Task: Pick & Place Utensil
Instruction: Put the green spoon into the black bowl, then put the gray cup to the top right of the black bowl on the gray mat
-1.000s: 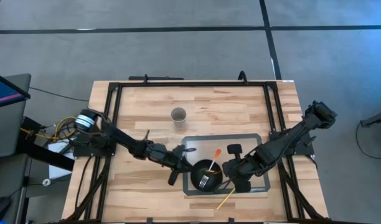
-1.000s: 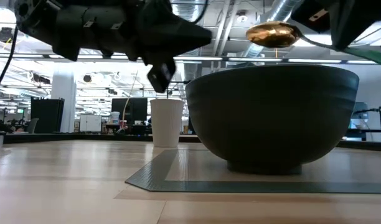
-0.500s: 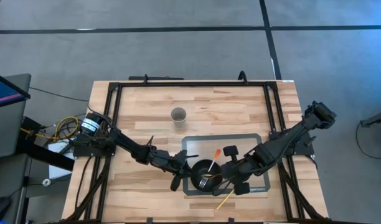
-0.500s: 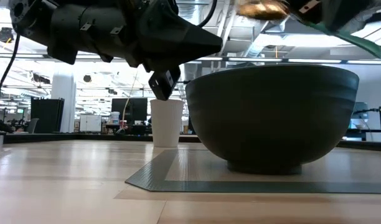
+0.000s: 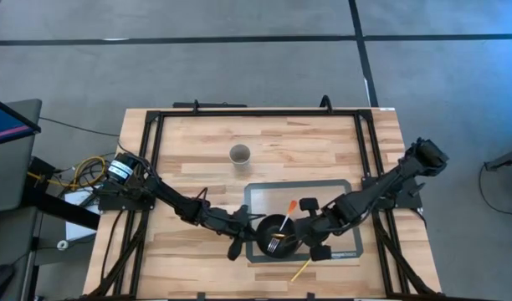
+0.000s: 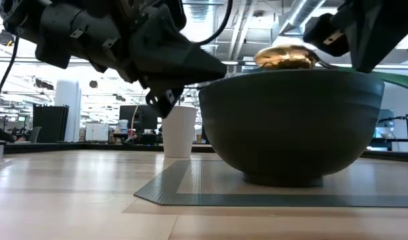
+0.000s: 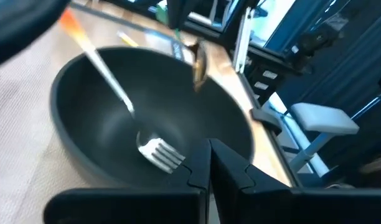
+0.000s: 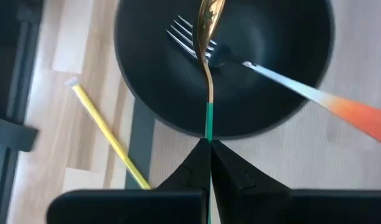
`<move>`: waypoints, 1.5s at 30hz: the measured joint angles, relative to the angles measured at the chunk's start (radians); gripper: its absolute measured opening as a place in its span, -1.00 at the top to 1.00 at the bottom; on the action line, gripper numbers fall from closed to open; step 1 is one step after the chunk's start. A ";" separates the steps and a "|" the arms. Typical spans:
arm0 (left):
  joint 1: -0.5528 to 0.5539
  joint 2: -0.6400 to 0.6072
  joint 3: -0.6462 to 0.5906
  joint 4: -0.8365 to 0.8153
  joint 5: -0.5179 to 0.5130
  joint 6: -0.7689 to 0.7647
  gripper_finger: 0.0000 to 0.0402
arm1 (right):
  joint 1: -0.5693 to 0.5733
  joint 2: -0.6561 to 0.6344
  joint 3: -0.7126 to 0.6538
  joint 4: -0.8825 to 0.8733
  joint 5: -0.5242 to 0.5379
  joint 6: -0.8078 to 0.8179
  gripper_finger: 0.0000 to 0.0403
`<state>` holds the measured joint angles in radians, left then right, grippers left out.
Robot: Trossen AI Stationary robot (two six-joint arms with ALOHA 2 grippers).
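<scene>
A black bowl stands on a grey mat. A silver fork with an orange handle lies inside, tines on the bowl's bottom, handle leaning on the far rim. My right gripper is at the bowl's right side, shut on a gold spoon with a green handle; the spoon's head hovers just above the bowl's rim. My left gripper hangs shut beside the bowl's left rim, above the table. My right gripper pinches the spoon's green handle near the neck between its two fingers. The fingers come from the table's right and lie along the handle. The spoon is lifted clear, reaching out over the bowl, with its gold head above the fork.
A white paper cup stands on the wood beyond the mat's far left corner. A yellow stick-like utensil lies across the mat's near edge, below my right gripper. Black frame rails run along the table's sides.
My right gripper has moved a little toward the bowl; the spoon's head first rose, then came down to just above the rim. My left gripper has moved toward the table's near edge and lower, staying beside the bowl's left side.
</scene>
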<state>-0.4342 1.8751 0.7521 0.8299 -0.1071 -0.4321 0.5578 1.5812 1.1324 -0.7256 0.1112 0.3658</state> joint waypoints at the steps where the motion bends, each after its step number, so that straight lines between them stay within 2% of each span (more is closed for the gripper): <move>1: 0.000 0.000 0.000 -0.010 -0.006 -0.009 0.97 | -0.008 0.002 0.000 0.006 -0.009 -0.006 1.00; 17: 0.005 0.000 0.000 -0.053 -0.024 -0.041 0.96 | -0.093 0.038 -0.002 0.006 -0.164 -0.036 1.00; 21: 0.005 -0.001 0.000 -0.060 -0.023 -0.041 0.96 | -0.098 0.036 -0.002 0.010 -0.167 -0.036 0.98; 31: 0.015 -0.001 0.000 -0.066 -0.024 -0.044 0.96 | -0.117 0.043 -0.002 0.102 -0.168 -0.062 0.80; 45: 0.020 -0.014 -0.001 -0.071 -0.023 -0.040 0.96 | -0.130 0.041 -0.001 0.105 -0.165 -0.062 0.78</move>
<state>-0.4137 1.8611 0.7513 0.7594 -0.1306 -0.4720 0.4281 1.6217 1.1316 -0.6202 -0.0536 0.3039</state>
